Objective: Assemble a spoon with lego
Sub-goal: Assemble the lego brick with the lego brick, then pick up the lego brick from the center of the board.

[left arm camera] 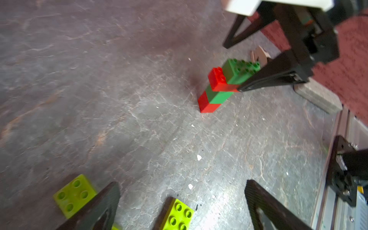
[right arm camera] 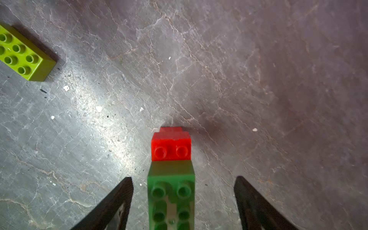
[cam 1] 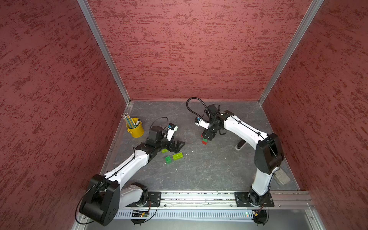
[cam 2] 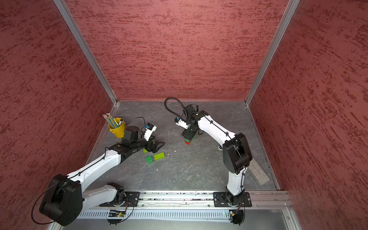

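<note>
- Spoon (left arm camera: pixel 225 87), part built: we count a red brick at the foot, a green one on it, a wider red brick above that and a dark green studded brick on top. It stands on end on the grey table (cam 1: pixel 199 169), towards the right arm's side, directly under that arm's tool.
- Right gripper (right arm camera: pixel 183 178): fingers spread to either side of the dark green top brick. The right wrist view shows bare table between each finger and the brick, so we list it as gripping nothing.
- Left gripper (left arm camera: pixel 182 184): fingers wide apart and empty, well above the loose bricks.
- Loose lego: a lime oblong brick (cam 1: pixel 177 156), a green square brick (cam 1: pixel 168 160) just beside it, and a lime square brick (cam 1: pixel 164 150) partly under the left arm. All lie well apart from the spoon.
- Yellow cup (cam 1: pixel 136 129) of pencils: at the far left of the table, clear of the work.
- Step in hand, as we judge it: the dark green brick is seated and the right gripper is letting go of the stack.
- Next move, as we judge it: the right gripper must lift straight off without tipping the tall, narrow stack. The right gripper must then close squarely on a lime brick for the head.
</note>
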`<action>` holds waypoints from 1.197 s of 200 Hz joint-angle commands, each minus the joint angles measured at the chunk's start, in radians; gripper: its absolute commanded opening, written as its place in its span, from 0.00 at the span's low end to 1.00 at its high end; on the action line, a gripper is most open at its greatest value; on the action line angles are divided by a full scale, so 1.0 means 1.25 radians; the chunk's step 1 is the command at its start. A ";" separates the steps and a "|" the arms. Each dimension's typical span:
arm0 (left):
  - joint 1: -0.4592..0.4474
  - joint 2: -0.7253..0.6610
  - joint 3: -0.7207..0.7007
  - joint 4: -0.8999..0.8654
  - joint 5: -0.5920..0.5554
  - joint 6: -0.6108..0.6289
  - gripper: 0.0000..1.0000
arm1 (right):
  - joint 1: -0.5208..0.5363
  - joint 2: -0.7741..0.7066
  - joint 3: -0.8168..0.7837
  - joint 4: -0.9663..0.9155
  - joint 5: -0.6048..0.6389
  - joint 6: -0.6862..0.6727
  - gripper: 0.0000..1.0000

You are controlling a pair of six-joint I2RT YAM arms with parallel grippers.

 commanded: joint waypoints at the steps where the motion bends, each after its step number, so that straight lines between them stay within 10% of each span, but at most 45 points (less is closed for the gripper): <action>1: 0.063 -0.042 0.028 -0.012 -0.014 -0.077 1.00 | 0.022 -0.100 0.000 0.028 0.037 -0.034 0.82; 97: 0.326 -0.114 0.018 -0.123 -0.005 -0.218 1.00 | 0.235 -0.130 -0.284 0.424 -0.218 -0.186 0.79; 239: 0.345 -0.119 -0.021 -0.101 -0.018 -0.231 1.00 | 0.307 0.229 -0.072 0.426 -0.324 -0.287 0.62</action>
